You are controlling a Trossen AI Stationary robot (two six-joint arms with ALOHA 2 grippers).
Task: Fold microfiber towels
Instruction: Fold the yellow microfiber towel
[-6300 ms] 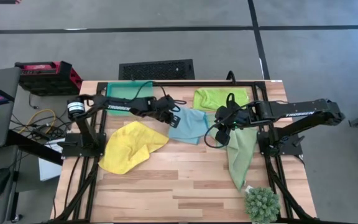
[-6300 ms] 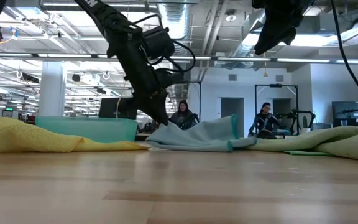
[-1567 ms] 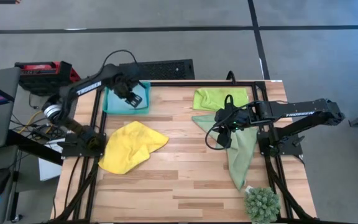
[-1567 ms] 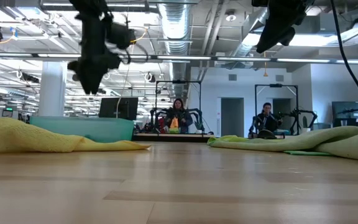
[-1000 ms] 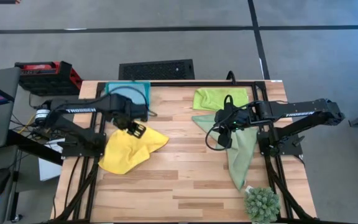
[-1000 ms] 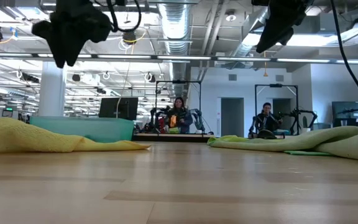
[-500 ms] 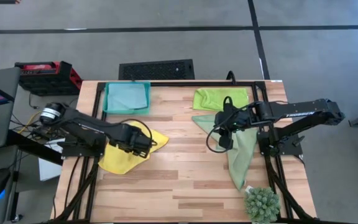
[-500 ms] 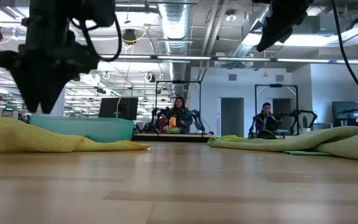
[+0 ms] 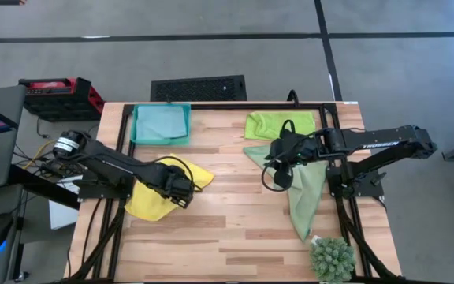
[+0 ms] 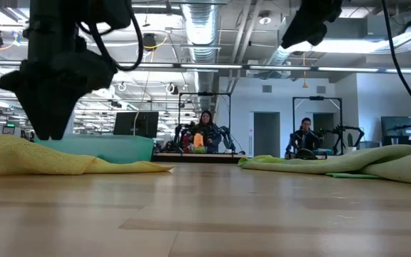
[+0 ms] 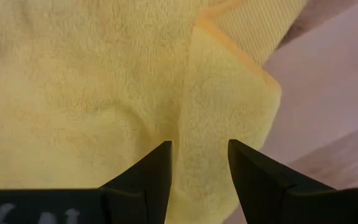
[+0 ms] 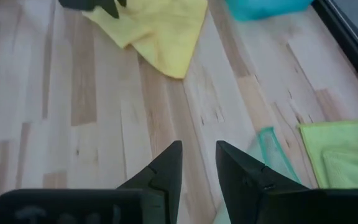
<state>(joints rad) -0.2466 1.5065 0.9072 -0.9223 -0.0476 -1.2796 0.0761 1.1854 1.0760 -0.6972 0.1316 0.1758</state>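
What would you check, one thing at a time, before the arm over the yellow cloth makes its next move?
1. Left gripper over the yellow towel: ok; it hangs by the towel's edge nearest the table's middle.
2. Its fingers apart, ready to pinch: ok; a gap shows between them, with yellow pile behind it.
3. A fold or edge to catch: ok; a crease and a hemmed corner lie just ahead of the fingers.
4. Fingers already touching the cloth: cannot tell.
5. Right gripper out of the way: ok; it hangs empty on the far side, by the sage green towel.
6. Wood beside the towel free for folding: ok; bare table lies next to it.
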